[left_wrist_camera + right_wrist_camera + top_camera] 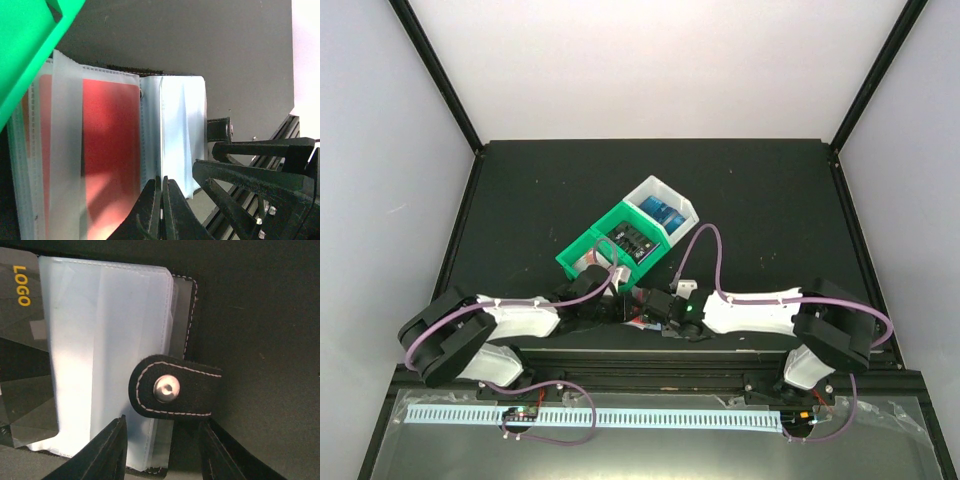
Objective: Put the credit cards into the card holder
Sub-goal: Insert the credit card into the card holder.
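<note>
The card holder (175, 125) lies open under both grippers, its pale clear sleeves fanned out. A red card (110, 150) sits inside a sleeve on its left side. My left gripper (163, 187) is shut, pinching the lower edge of a sleeve at the holder's fold. In the right wrist view the holder's (105, 340) black snap strap (172, 387) lies over the sleeves, and a black card (22, 365) marked LOGO lies at their left. My right gripper (162, 452) is open and empty, one finger on each side of the strap. In the top view both grippers (640, 308) hide the holder.
The joined green bin (610, 245) and white bin (665, 205) stand just behind the grippers, holding black cards (635, 240) and blue cards (667, 212). The green bin's wall (30, 50) almost touches the holder. A small white piece (685, 286) is part of the right gripper.
</note>
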